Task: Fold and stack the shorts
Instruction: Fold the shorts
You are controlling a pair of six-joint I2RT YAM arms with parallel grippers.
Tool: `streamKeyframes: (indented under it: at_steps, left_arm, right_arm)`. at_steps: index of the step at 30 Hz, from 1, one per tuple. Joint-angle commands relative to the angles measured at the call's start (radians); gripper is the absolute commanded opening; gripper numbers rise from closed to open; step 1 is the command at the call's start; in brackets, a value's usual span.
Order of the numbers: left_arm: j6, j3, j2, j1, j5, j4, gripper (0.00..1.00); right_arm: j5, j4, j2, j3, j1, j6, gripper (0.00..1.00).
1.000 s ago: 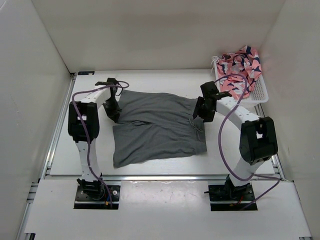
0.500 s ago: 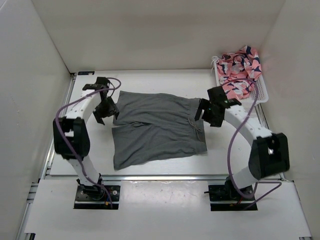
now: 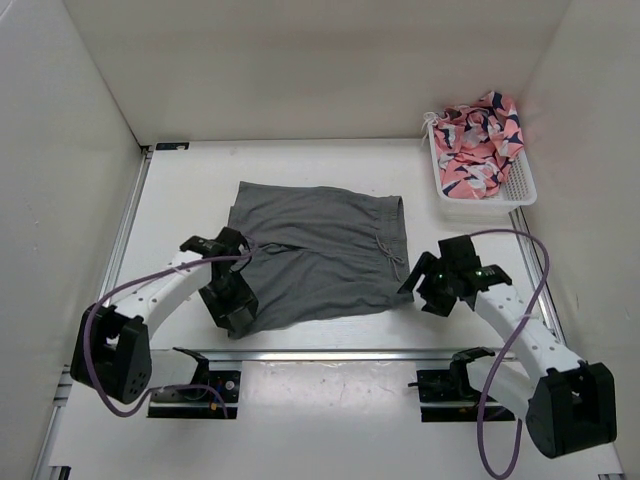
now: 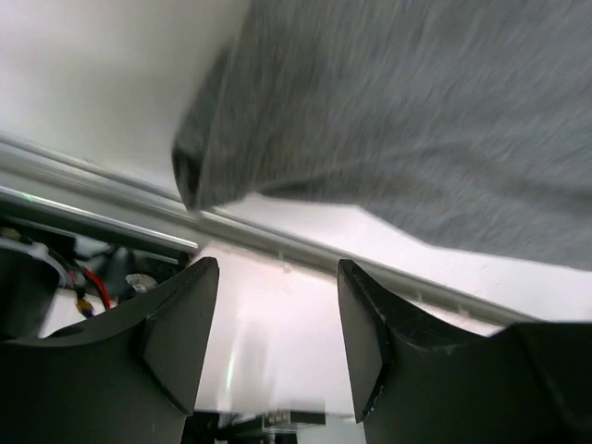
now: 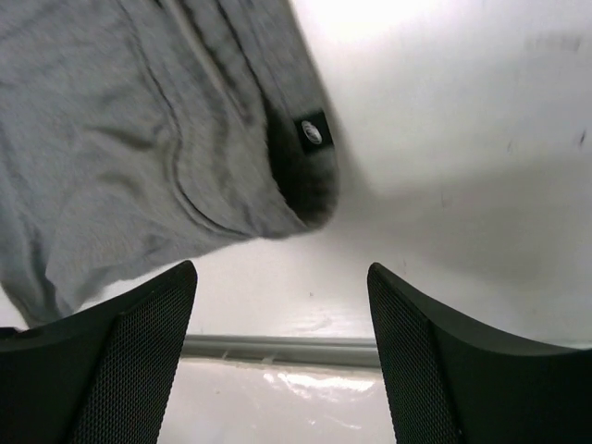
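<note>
Left claw (image 3: 233,308) sits low at the near-left corner of the shorts (image 3: 320,250), close to the worktop's (image 3: 180,200) near edge. In the left wrist view its fingers (image 4: 176,324) are spread wide with nothing between them. The gap shows only bare worktop and the metal rail (image 4: 111,199) along the near edge, and the grey hem corner lies just beyond the fingertips. Contact with the cloth cannot be told. Right claw (image 3: 420,292) is low at the near-right corner of the shorts, by the waistband end. Its fingers (image 5: 139,342) are likewise wide apart and hold nothing. The waistband corner with a small dark label (image 5: 313,132) lies just ahead of the tips. The shorts lie spread flat mid-worktop, with the waistband and drawstring (image 3: 393,255) toward the right edge and the legs toward the left. A white basket (image 3: 520,190) stands at the far-right corner, well apart from the shorts, heaped with pink patterned cloth (image 3: 480,140). Nothing lies between either claw and the shorts.
</note>
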Motion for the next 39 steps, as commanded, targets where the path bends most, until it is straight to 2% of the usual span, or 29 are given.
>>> streamKeyframes:
  at_steps: [1, 7, 10, 13, 14, 17, 18, 19, 20, 26, 28, 32, 36, 39]
  left_arm:
    - [-0.158, -0.043, -0.068, -0.094, 0.047, -0.005, 0.65]
    - [-0.169, -0.129, -0.04, -0.137, 0.058, 0.07, 0.72]
    - [-0.169, -0.184, 0.016, -0.116, 0.078, 0.182, 0.71]
    - [-0.133, -0.174, 0.064, -0.081, 0.069, 0.231, 0.7]
    - [-0.132, -0.165, 0.096, -0.07, 0.069, 0.232, 0.7]
    - [-0.102, -0.123, 0.132, -0.045, 0.038, 0.232, 0.7]
    - [-0.088, -0.123, 0.144, -0.045, 0.024, 0.232, 0.7]
    - [-0.088, -0.123, 0.144, -0.028, 0.015, 0.232, 0.7]
    - [-0.088, -0.123, 0.144, -0.018, 0.003, 0.232, 0.7]
    - [-0.07, -0.123, 0.162, 0.005, -0.032, 0.232, 0.7]
    - [-0.083, -0.123, 0.162, 0.015, -0.032, 0.207, 0.66]
    - [-0.126, -0.103, 0.071, 0.015, -0.075, 0.137, 0.61]
    - [-0.189, -0.094, -0.103, 0.015, -0.106, 0.074, 0.53]
    - [-0.227, -0.094, -0.143, 0.015, -0.117, 0.063, 0.57]
  right_arm:
    - [-0.073, 0.011, -0.041, -0.047, -0.01, 0.106, 0.79]
    - [-0.142, 0.216, -0.03, -0.151, -0.01, 0.183, 0.79]
    - [-0.077, 0.293, 0.013, -0.162, -0.01, 0.171, 0.75]
    - [-0.01, 0.362, 0.068, -0.162, -0.01, 0.148, 0.7]
    - [0.004, 0.371, 0.1, -0.152, -0.01, 0.147, 0.66]
    - [0.05, 0.384, 0.137, -0.151, -0.01, 0.137, 0.35]
    - [0.059, 0.375, 0.137, -0.151, -0.01, 0.137, 0.13]
    - [0.059, 0.361, 0.137, -0.151, -0.01, 0.149, 0.04]
    - [0.076, 0.346, 0.137, -0.151, -0.01, 0.158, 0.0]
    - [0.096, 0.299, 0.081, -0.161, -0.01, 0.186, 0.0]
    - [0.096, 0.299, 0.081, -0.161, -0.01, 0.186, 0.0]
    - [0.096, 0.289, 0.071, -0.161, -0.01, 0.186, 0.0]
    - [0.096, 0.279, 0.071, -0.161, -0.01, 0.186, 0.0]
    - [0.087, 0.289, 0.071, -0.15, -0.01, 0.177, 0.0]
